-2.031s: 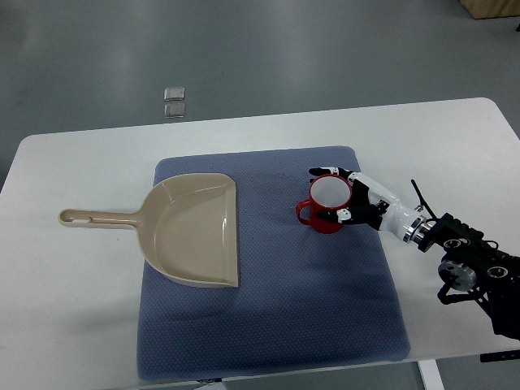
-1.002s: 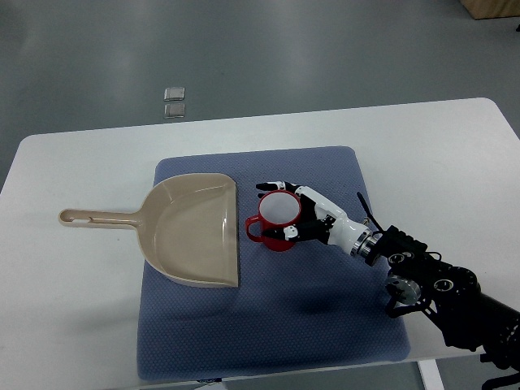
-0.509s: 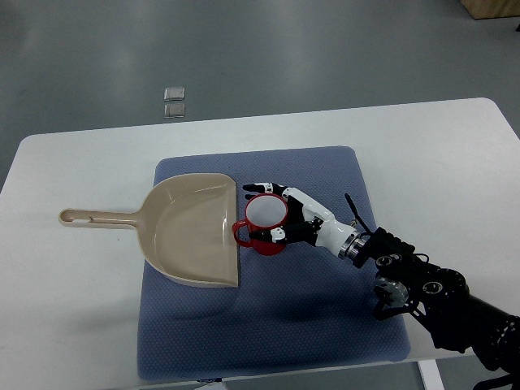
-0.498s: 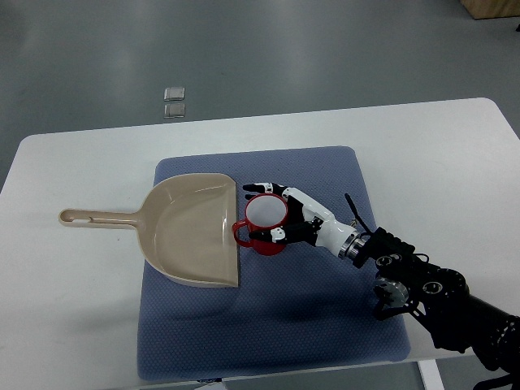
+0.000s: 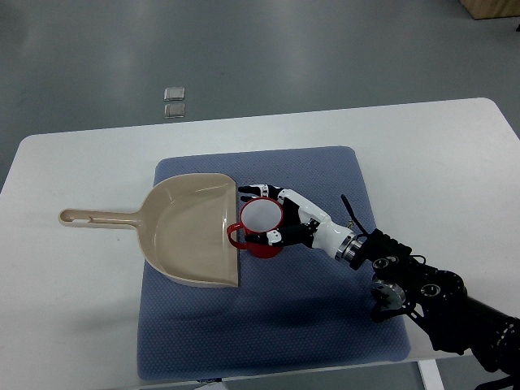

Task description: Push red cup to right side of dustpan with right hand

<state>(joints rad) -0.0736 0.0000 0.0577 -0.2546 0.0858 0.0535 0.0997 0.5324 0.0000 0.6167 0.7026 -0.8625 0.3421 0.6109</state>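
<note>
A red cup [image 5: 258, 229] with a white inside stands upright on the blue mat [image 5: 268, 325], right against the open right edge of the beige dustpan [image 5: 188, 229]. Its handle points left and overlaps the dustpan's lip. My right hand [image 5: 275, 213] comes in from the lower right. Its fingers curl around the cup's right side, above and below the rim, touching it. The dustpan lies flat with its handle pointing left onto the white table [image 5: 65, 292].
The blue mat covers the middle of the white table. My right forearm [image 5: 422, 296] stretches across the mat's lower right corner. Two small square pieces [image 5: 174, 101] lie on the grey floor beyond the table's far edge.
My right hand has slid the red cup leftward across the mat, from mid-right to touching the dustpan's right edge. The dustpan has stayed in place.
</note>
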